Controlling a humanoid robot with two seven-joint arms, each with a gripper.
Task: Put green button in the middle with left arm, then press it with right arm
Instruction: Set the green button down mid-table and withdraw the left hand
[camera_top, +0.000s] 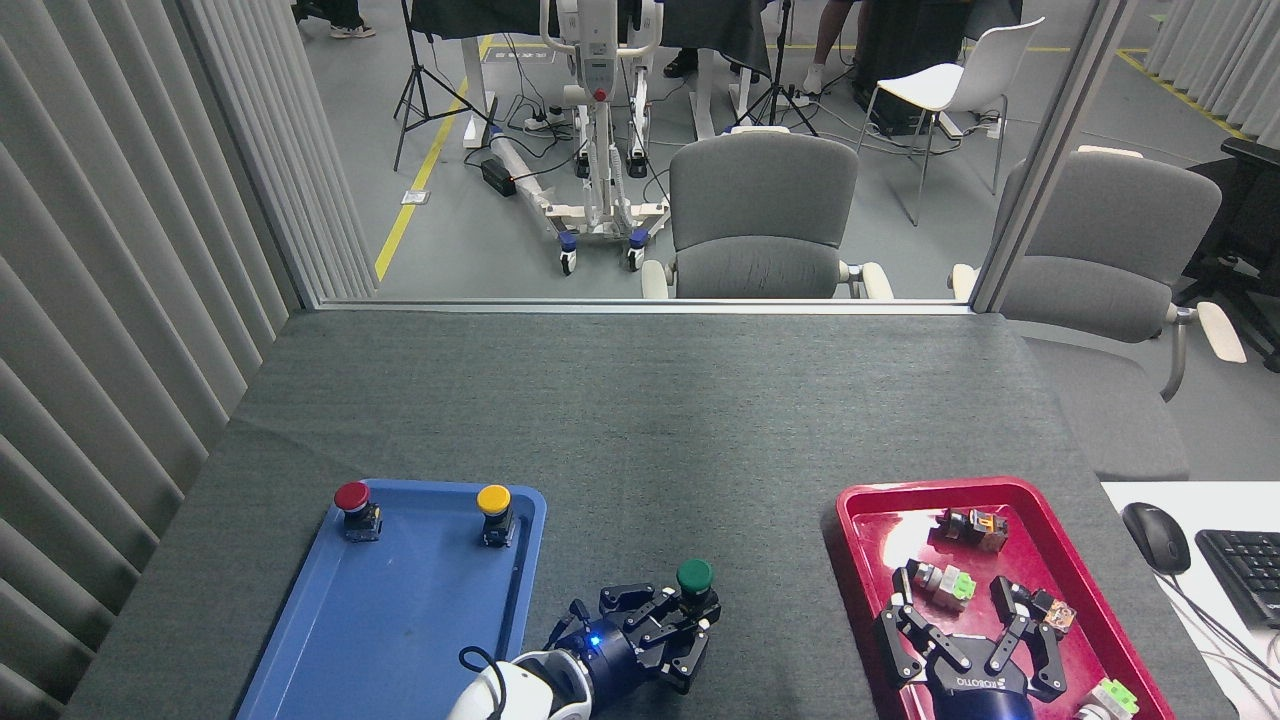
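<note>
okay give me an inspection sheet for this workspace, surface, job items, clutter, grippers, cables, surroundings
Surface: dark grey felt-like table cloth, bare between the trays.
Job's things: dark green capped push-button over the cloth between the trays, in the left gripper.
Clutter: blue plastic tray holding a red-capped button and a yellow-capped button; red plastic tray holding small electrical parts.
Grippers: left shut on the green button; right gripper open over the red tray.
Cables: black cable loop by the left arm; floor cords beyond the table.
Surroundings: grey office chairs, white chair, computer mouse, keyboard.

Far cloth (640, 400) bare; trays (400, 620) flank near sides.
</note>
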